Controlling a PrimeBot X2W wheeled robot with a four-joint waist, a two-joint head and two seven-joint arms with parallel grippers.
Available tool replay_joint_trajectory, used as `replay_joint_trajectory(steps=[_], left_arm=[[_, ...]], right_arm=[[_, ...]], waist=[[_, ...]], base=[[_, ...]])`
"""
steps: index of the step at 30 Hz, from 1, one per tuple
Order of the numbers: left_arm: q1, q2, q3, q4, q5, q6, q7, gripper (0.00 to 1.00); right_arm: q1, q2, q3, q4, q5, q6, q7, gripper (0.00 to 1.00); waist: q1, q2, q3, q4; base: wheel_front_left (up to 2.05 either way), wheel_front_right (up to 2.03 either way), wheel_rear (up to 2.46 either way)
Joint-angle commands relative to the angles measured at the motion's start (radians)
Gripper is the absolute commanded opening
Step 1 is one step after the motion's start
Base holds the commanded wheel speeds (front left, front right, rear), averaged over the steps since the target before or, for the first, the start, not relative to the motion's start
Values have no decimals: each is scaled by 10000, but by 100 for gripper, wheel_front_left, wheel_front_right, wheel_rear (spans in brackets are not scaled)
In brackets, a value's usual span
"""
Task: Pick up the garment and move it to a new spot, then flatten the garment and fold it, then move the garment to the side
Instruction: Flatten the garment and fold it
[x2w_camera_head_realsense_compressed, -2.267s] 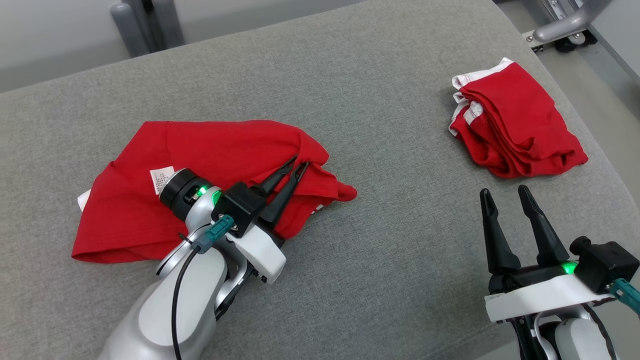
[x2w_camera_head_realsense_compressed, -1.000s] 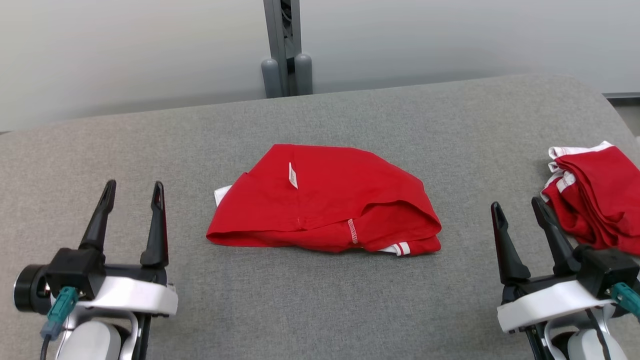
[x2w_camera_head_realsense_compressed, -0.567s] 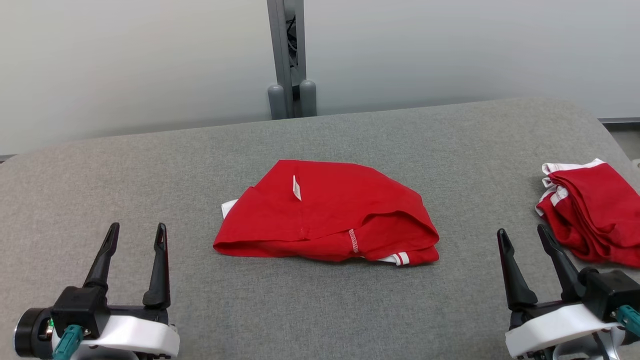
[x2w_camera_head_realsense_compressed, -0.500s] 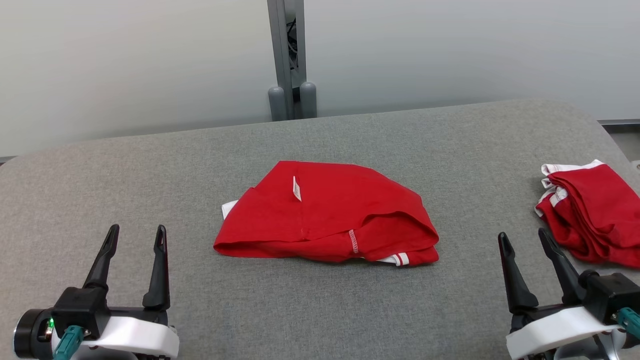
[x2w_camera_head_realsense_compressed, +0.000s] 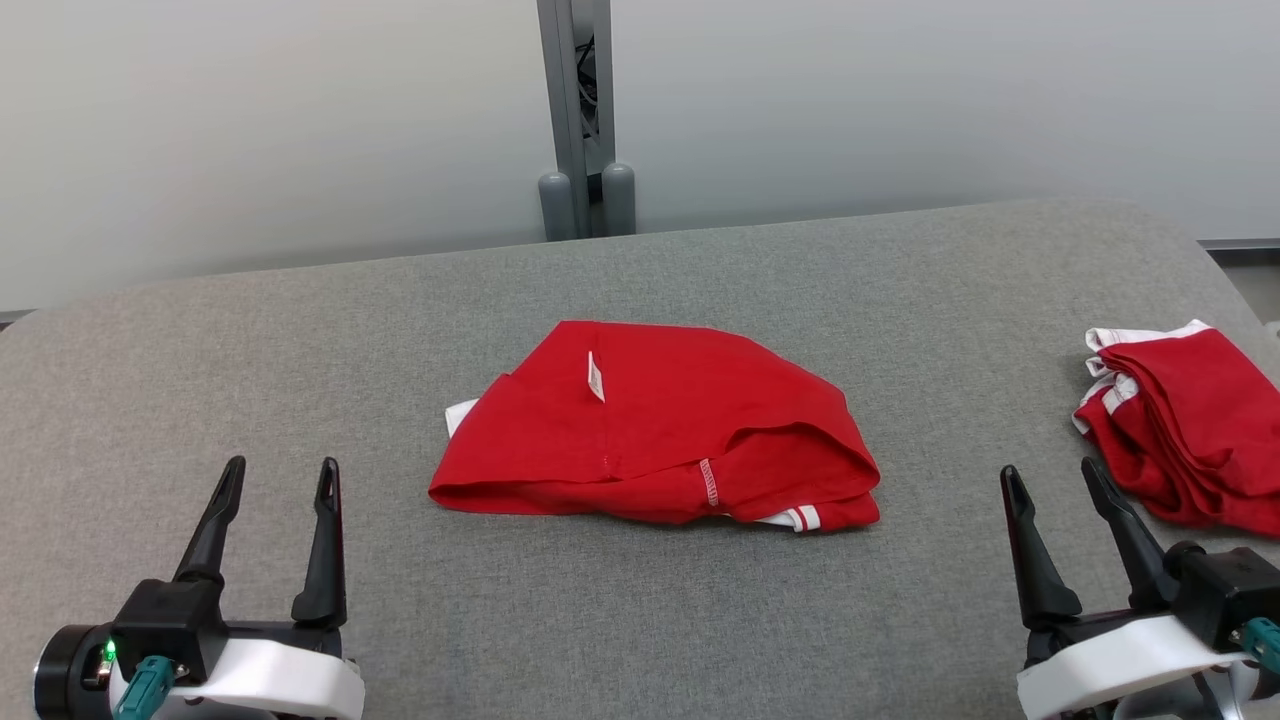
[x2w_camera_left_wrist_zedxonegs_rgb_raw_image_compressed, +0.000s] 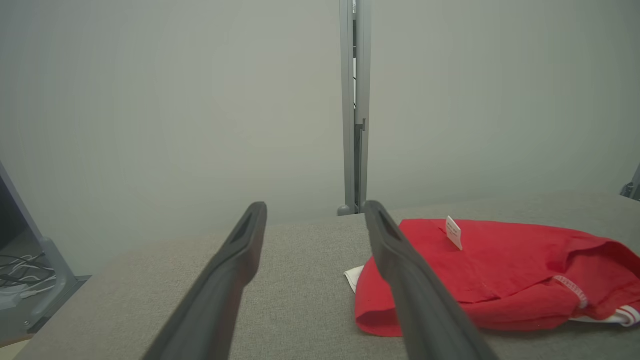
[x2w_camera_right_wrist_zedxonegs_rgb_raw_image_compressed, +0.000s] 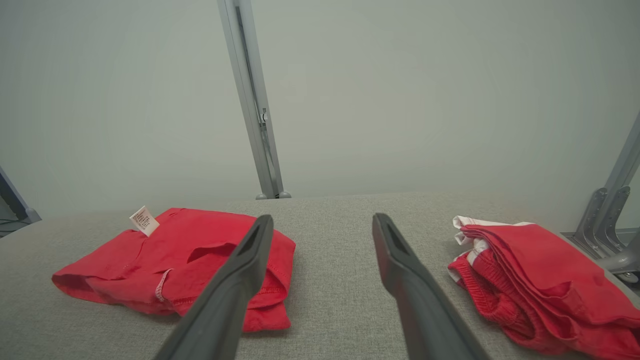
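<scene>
Head view: left gripper (x2w_camera_head_realsense_compressed: 282, 467) and right gripper (x2w_camera_head_realsense_compressed: 1051, 469) both spread wide, empty, over grey surface (x2w_camera_head_realsense_compressed: 700, 620). Garment (x2w_camera_head_realsense_compressed: 650, 440) lies ahead, between them, touching neither; bunched, label up. Judged: flattening, folding, moving aside all left. Folded red pile (x2w_camera_head_realsense_compressed: 1185, 440) just ahead-right of right gripper

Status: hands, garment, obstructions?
Left hand open, empty. Right hand open, empty. Red cloth garment roughly folded, centre. Second red folded garment far right, apart.

The left gripper (x2w_camera_head_realsense_compressed: 282, 467) and right gripper (x2w_camera_head_realsense_compressed: 1051, 470) are each showing 2 tapering black fingers (x2w_camera_head_realsense_compressed: 212, 530), a white base (x2w_camera_head_realsense_compressed: 270, 680) and a teal connector (x2w_camera_head_realsense_compressed: 140, 685); a green light (x2w_camera_head_realsense_compressed: 108, 652) is glowing on the left.
</scene>
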Motion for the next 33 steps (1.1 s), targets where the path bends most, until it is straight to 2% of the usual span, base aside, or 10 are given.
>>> replay_joint_trajectory(steps=[1,10,17,21,26,33], left_arm=[[58,27,5,-30,-22,67,-9,100],[-64,53,-79,-42,-45,90,39,100],[-381,35,-209,-91,-9,22,2,100],[-635,-81,-325,-58,-8,-47,-79,100],[-975,-200,-473,133,-36,-138,-246,100],[-1421,-378,-563,534,-104,-280,-530,100]], right_arm=[[-33,-72,-35,-58,15,1,18,100],[-167,-70,104,-13,-72,1,41,100],[-973,-87,1137,248,-762,1,902,100],[-1803,-424,1627,831,-1133,0,1461,100],[-2825,-1179,2321,1836,-1500,0,1971,100],[-4045,-1805,2988,3116,-1797,0,2183,100]], waist=[[0,-1,14,0],[0,-1,96,125],[0,-1,438,611],[0,-1,807,1033],[0,-1,1321,1478],[0,-1,1860,1759]], base=[[0,0,0],[0,0,0],[0,0,0],[0,0,0],[0,0,0],[0,0,0]])
